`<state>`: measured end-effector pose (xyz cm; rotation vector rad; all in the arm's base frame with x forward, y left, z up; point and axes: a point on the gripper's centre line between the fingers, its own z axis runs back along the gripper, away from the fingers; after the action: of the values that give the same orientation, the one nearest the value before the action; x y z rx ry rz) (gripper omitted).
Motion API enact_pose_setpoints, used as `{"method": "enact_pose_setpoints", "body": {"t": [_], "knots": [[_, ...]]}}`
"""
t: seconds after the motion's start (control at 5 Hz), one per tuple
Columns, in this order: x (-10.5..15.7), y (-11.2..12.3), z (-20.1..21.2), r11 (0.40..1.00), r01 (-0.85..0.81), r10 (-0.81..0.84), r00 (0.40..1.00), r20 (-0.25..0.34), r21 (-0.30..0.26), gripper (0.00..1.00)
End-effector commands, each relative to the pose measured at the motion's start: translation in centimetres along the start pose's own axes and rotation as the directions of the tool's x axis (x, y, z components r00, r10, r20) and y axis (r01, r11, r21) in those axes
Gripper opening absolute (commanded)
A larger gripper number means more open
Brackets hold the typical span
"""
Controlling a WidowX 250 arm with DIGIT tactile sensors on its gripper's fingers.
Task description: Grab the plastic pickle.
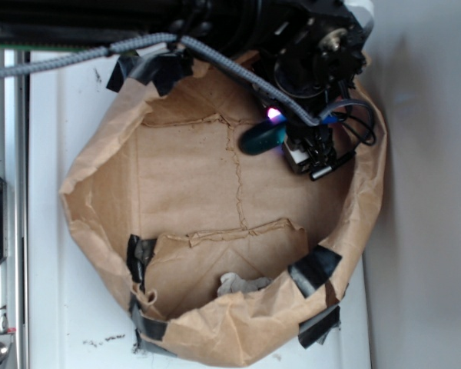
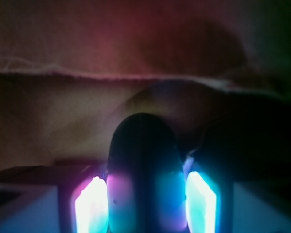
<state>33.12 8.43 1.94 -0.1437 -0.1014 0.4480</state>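
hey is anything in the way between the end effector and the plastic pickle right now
Nothing visible. In the wrist view the plastic pickle already sits between the end effector's two glowing fingers, with no other object between them. The white paper wad lies at the bag's opposite side.

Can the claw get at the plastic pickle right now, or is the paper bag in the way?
Yes, it looks so. In the wrist view the plastic pickle already sits between the lit fingers of the claw, apparently gripped. The brown paper bag rings it but nothing lies between them.
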Motion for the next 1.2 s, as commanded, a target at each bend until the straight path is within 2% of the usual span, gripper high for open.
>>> {"method": "enact_pose_setpoints", "body": {"t": [0.0,0.2,0.4,0.6,0.8,1.0], "knots": [[-0.6,0.7,0.0,1.000,-0.019,0.018,0.999,0.036,0.022,0.00],[-1.1,0.9,0.9,1.000,-0.011,0.011,0.999,0.047,0.017,0.00],[-3.4,1.2,4.8,0.999,0.040,-0.039,0.994,0.101,-0.008,0.00],[-7.3,1.3,8.0,0.976,0.217,-0.217,0.964,0.153,0.015,0.00],[-9.1,0.9,9.5,0.940,0.337,-0.340,0.933,0.118,0.051,0.00],[-11.0,0.8,10.5,0.906,0.421,-0.423,0.893,0.150,0.051,0.00]]}}
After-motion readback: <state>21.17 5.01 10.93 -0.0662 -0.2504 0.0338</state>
